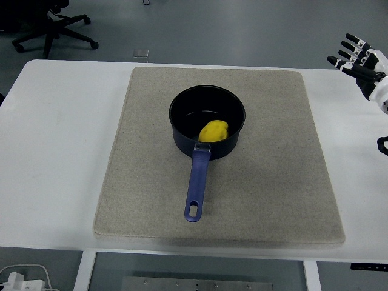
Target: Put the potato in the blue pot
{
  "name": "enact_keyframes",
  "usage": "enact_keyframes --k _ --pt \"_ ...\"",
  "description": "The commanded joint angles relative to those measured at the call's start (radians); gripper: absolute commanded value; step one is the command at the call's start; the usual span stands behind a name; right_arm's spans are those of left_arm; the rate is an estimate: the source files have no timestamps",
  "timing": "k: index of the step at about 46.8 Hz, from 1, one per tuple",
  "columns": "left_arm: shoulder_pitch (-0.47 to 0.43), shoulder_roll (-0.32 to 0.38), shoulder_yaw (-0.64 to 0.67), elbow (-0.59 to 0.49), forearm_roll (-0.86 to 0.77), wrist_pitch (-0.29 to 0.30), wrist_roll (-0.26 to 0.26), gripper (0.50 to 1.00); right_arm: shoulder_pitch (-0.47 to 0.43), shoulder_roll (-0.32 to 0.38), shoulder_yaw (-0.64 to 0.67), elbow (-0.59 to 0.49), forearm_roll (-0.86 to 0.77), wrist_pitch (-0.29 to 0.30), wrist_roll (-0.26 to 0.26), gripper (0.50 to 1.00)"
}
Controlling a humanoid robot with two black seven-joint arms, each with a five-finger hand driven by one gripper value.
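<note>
Nearest to the robot, the white table shows its bare near edge, and on it lies a grey mat that gives the cookware a soft, non-slipping base. Over the near part of the mat the blue handle of the pot points toward the robot, a little to the left, so it is easy to reach from this side. Further in, at the middle of the mat, stands the blue pot, upright, and the potato lies inside it, resting against the near inner wall just above the root of the handle. From this I judge that the task is done, since the potato is fully within the rim. At the far right edge, high over the table and well apart from the pot, is the right hand; its fingers are spread apart and it carries nothing, which fits a hand that has no more work with the potato. No left arm can be seen.
</note>
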Motion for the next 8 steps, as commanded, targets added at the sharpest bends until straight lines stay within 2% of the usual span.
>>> enact_keyframes --k 1,8 --pt "0.0 0.0 -0.001 0.0 0.0 0.0 0.0 0.994 -0.009 -0.008 0.004 0.0 0.002 0.001 0.0 0.926" --pt "0.0 0.0 -0.001 0.0 0.0 0.0 0.0 0.994 -0.032 -0.02 0.006 0.0 0.004 0.001 0.0 0.926"
